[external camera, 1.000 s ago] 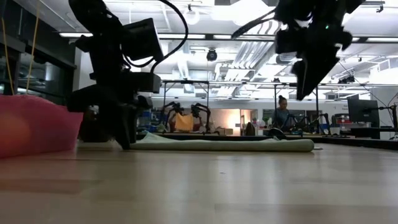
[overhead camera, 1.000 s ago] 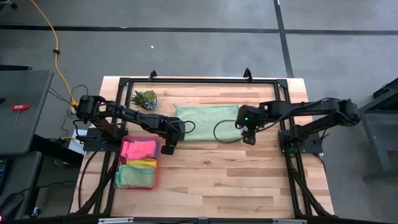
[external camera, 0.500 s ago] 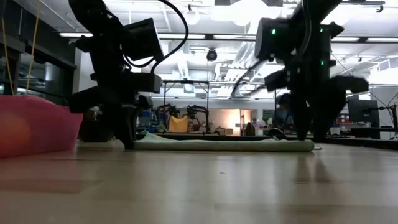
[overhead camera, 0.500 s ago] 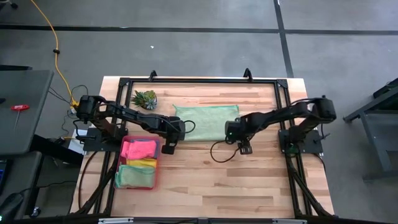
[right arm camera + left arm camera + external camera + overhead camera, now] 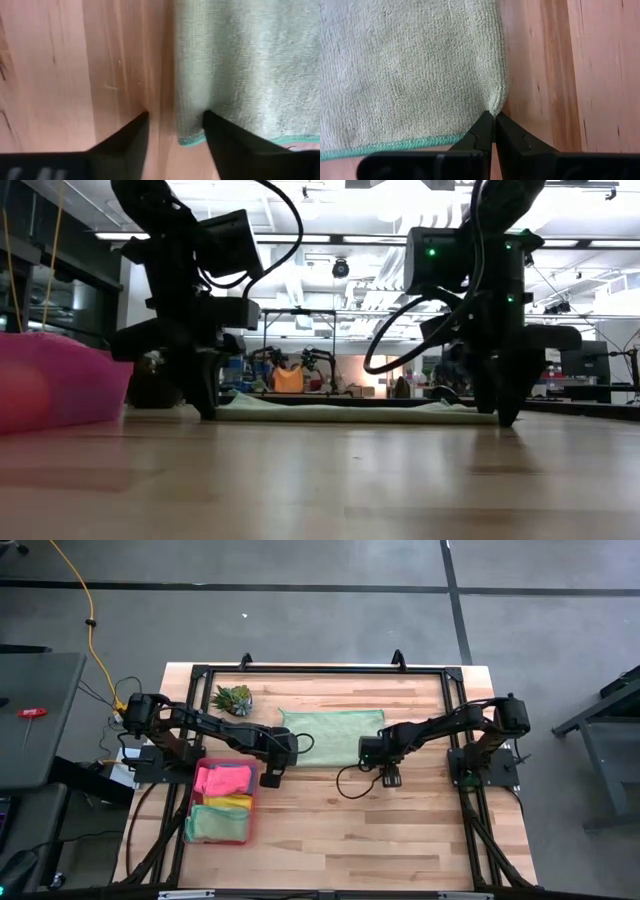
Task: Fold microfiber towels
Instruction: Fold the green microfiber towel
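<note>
Wooden table [image 5: 340, 820]: left gripper [image 5: 494, 117] clenched on pale green towel [image 5: 330, 735] corner; right gripper [image 5: 175, 122] released, straddling opposite corner; next, pinch.

Small spiky plant [image 5: 233, 698] near tabletop's [image 5: 330, 820] far left corner. Pink tray [image 5: 250, 808] by left edge, twd near side.

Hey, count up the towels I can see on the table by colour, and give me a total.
Pale green towels: 2, one spread flat, one in the pink tray
Hot pink towel: 1, in the tray
Yellow towel: 1, in the tray
Total: 4 towels in sight
</note>
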{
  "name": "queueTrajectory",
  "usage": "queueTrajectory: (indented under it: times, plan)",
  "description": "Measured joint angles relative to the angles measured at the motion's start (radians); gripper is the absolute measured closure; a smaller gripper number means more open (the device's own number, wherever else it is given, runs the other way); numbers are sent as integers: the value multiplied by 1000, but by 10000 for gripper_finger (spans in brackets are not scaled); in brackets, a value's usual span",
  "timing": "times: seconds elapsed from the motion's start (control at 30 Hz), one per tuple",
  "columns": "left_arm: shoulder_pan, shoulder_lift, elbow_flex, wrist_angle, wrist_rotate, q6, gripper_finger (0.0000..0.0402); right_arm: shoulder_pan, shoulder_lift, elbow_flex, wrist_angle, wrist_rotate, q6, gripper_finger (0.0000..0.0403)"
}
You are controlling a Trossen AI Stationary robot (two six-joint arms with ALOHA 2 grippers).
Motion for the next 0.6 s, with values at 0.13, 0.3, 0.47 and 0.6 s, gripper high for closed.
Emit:
queueTrajectory:
  times: [0.13, 0.3, 0.47, 0.6]
  plan:
    - [0, 1, 0, -9, 1, -1, 400, -1, 0, 0, -2, 12, 55, 324]
    - [-11, 0, 4, -25, -1, -16, 401, -1, -1, 0, -7, 3, 137, 384]
    - [-13, -25, 27, -105, 68, -101, 401, 1, -33, 0, -2, -154, 184, 399]
    - [-15, -76, 47, -163, 154, -167, 401, 0, -84, -2, -14, -266, 219, 401]
